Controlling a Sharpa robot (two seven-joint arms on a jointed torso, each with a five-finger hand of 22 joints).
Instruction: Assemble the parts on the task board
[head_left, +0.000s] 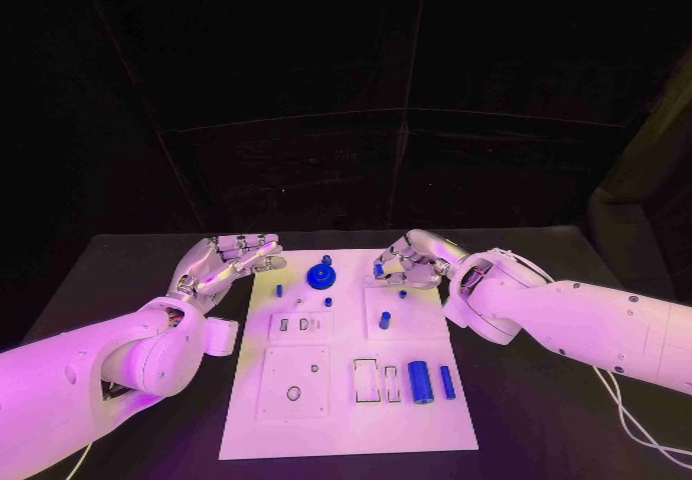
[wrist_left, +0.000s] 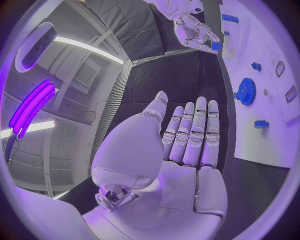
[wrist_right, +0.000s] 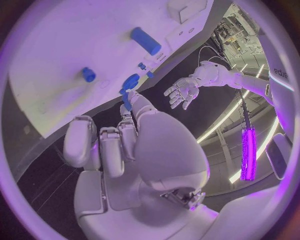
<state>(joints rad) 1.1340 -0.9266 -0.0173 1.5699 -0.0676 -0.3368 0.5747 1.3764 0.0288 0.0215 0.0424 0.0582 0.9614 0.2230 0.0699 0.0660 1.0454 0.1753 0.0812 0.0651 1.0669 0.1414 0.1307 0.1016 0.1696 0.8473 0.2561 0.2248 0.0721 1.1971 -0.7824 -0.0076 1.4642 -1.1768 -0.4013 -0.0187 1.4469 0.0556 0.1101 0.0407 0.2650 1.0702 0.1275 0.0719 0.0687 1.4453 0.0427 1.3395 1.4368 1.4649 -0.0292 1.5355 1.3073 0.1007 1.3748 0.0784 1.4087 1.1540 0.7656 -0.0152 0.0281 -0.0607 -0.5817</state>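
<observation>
Two robot hands sit at the far end of the white task board, which lies along the middle of the black surface. The left robot hand hangs just off the board's far left corner, flat, fingers straight and side by side, holding nothing. The right robot hand is over the far right part of the board with its fingers curled in; the right wrist view shows a small blue part at its fingertips, seemingly pinched there. On the board lie a blue gear, small blue pegs such as one mid-board, and two larger blue cylinders toward the near end beside open rectangular slots. My worry is the pinch: such a slight hold could let the piece twist or drop as it is lowered, and a tilted piece would likely jam at its socket's rim or roll away across the board. The curled fingers also hide the board beneath them, so I cannot tell which socket is meant. How firmly it is held is likewise unclear.
</observation>
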